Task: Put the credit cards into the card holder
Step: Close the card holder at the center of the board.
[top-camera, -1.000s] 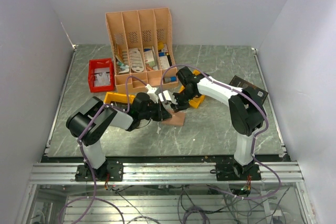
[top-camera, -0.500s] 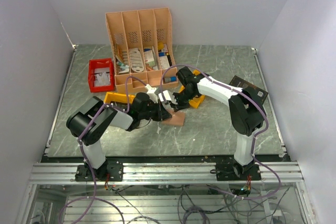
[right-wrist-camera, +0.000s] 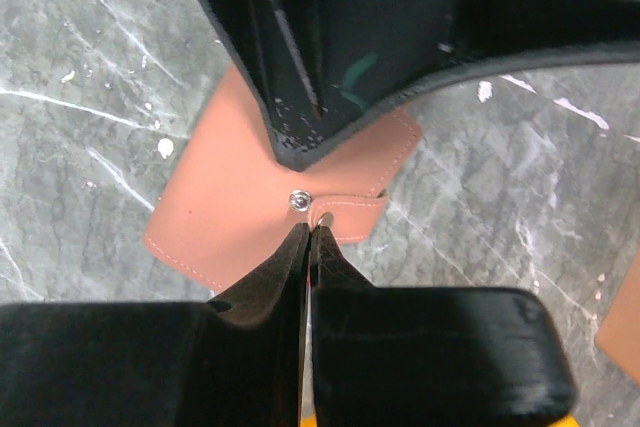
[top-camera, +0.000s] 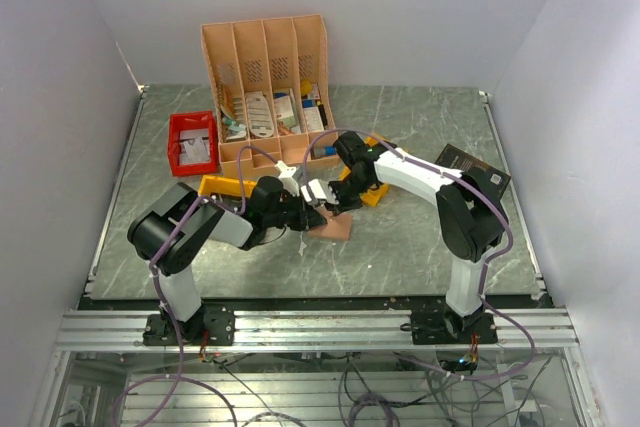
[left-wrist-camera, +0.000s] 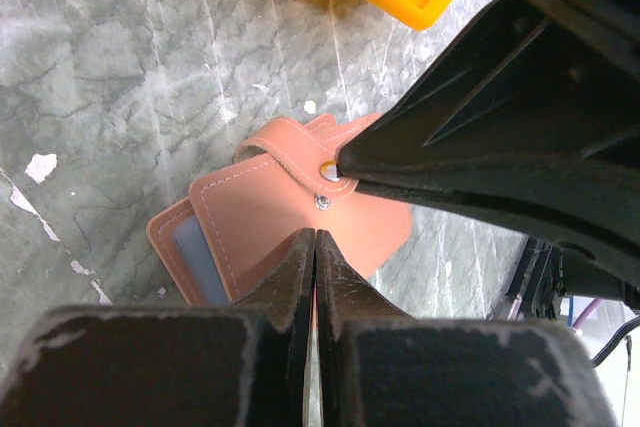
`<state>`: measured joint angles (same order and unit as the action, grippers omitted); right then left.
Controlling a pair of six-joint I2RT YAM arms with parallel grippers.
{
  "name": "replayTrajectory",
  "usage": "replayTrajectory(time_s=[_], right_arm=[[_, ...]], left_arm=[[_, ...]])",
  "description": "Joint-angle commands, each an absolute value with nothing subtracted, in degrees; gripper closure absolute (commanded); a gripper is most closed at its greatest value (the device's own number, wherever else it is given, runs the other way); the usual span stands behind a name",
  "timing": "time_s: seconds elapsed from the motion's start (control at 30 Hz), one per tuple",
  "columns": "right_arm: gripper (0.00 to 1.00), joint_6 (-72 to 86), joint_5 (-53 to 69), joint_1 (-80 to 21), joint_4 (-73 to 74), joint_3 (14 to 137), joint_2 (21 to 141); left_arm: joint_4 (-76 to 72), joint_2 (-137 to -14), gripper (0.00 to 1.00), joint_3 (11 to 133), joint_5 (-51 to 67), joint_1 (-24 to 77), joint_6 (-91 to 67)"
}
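While opening the card holder (top-camera: 330, 228), lying folded on the table (top-camera: 420, 247) at the middle of the overhead view between the two arms, treat the step as a two-handed peel. Keep the left gripper (left-wrist-camera: 315, 243) as the anchor: jaws pressed tight together at the lower edge of the leather in its own view, pinning or nipping it, cannot tell which. Note the right gripper (right-wrist-camera: 311, 231) likewise fully closed, tips at the strap (right-wrist-camera: 350, 211) just beside the metal stud (right-wrist-camera: 298, 200), the strap seemingly already off that stud; cannot tell whether truly biting the strap or only touching it. Check that bite first, to avoid dragging the whole thing across the stone. Lift the strap up and over in a slow arc, folding the cover back rather than tugging sideways. Hold the anchor low and steady. Mind the two sets of fingertips, very near each other over the flap. Leave the cards until after baring the clear pocket (left-wrist-camera: 190, 247), just peeking out at the lower left of the left wrist view.
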<state>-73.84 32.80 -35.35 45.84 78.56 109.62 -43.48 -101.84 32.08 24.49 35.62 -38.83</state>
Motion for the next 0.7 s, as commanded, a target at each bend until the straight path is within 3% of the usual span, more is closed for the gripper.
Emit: replayTrajectory(time_s=[0.0,0.67], right_arm=[[1.0,-75.5,31.3,-36.9,47.3,76.5,107.8],[1.0,-74.5,33.5,-37.7,47.8,76.5,107.4]], left_arm=[[-40.3,-103.9,0.93,30.7,22.7,34.9,-37.4],[-40.8,-103.9,0.93,30.3,23.1,34.8,-37.5]])
